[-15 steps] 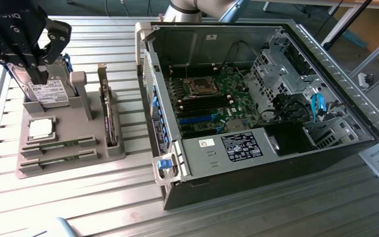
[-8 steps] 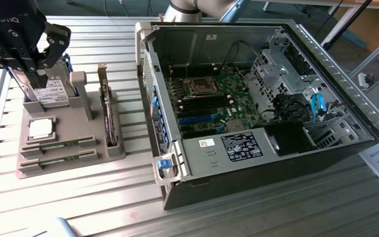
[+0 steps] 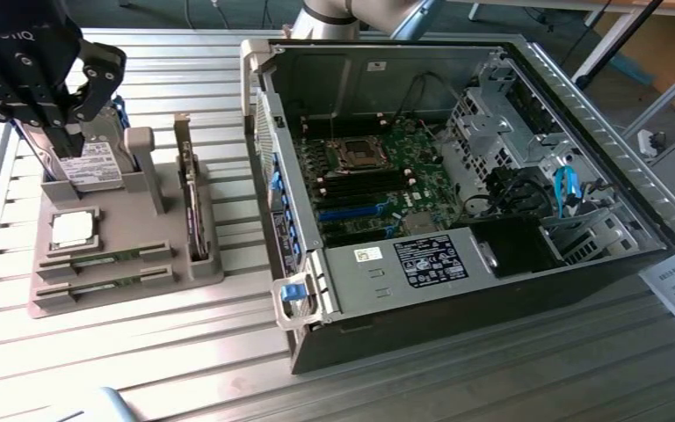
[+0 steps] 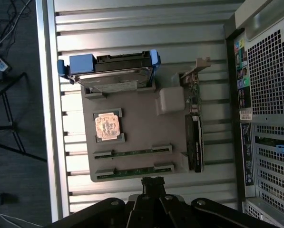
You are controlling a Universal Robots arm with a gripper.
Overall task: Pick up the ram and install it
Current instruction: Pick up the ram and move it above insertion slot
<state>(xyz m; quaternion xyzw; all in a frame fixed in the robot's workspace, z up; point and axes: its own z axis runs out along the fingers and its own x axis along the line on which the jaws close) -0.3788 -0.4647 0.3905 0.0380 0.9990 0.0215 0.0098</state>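
Two rams lie side by side in slots of the grey parts holder [image 3: 120, 294]: one ram [image 3: 109, 258] [image 4: 132, 153] and a second ram [image 3: 109, 279] [image 4: 134, 170] nearer the holder's edge. Both are thin green sticks. My black gripper [image 3: 66, 132] [image 4: 152, 182] hangs well above the holder at the exterior view's left. It is shut with nothing in it. In the wrist view the fingertips sit just past the holder's edge closest to the second ram. The open computer case [image 3: 572, 97] with its green motherboard [image 3: 373, 176] lies at the exterior view's right.
The holder also carries a hard drive with blue rails [image 4: 113, 73] [image 3: 85, 167], a square processor chip [image 4: 107, 127] [image 3: 71, 227] and an upright expansion card [image 4: 194, 142] [image 3: 197, 211]. All of it rests on a ribbed metal table [image 3: 138, 369]. The case wall [image 4: 268, 95] stands close beside the holder.
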